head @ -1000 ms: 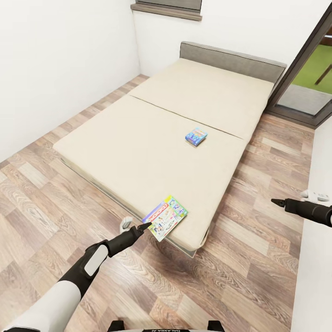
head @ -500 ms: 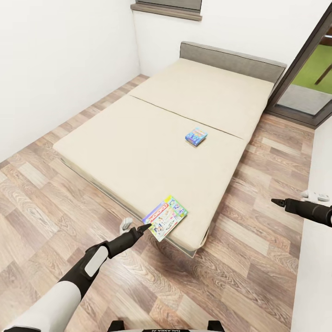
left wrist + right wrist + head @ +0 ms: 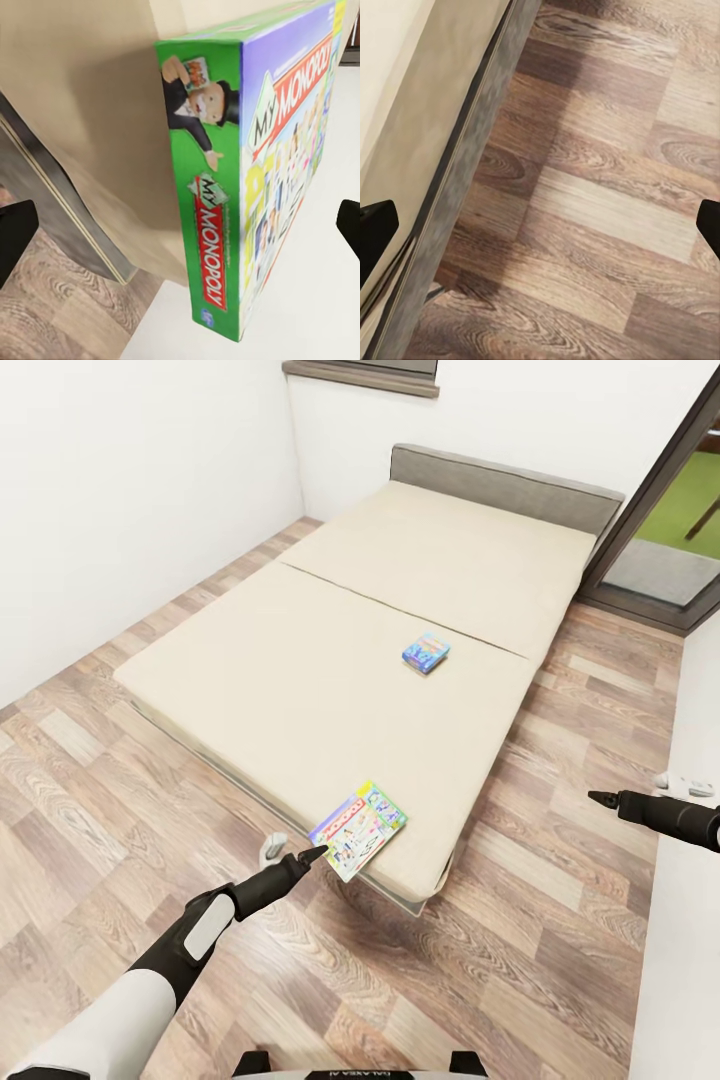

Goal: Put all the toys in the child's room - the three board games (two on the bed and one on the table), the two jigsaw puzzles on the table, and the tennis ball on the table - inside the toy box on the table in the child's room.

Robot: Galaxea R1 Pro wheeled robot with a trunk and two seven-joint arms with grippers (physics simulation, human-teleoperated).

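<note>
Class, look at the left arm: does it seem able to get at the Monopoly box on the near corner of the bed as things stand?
Probably yes. The left gripper sits right at the Monopoly box, which overhangs the bed edge; in the wrist view the box lies between the open fingers with nothing in between.

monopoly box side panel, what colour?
Green on the My Monopoly box side panel, with a red logo strip; clearest in the left wrist view.

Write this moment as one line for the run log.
left gripper: open, at Monopoly box on bed corner | right gripper: open, over floor | small board game: mid-bed
</note>
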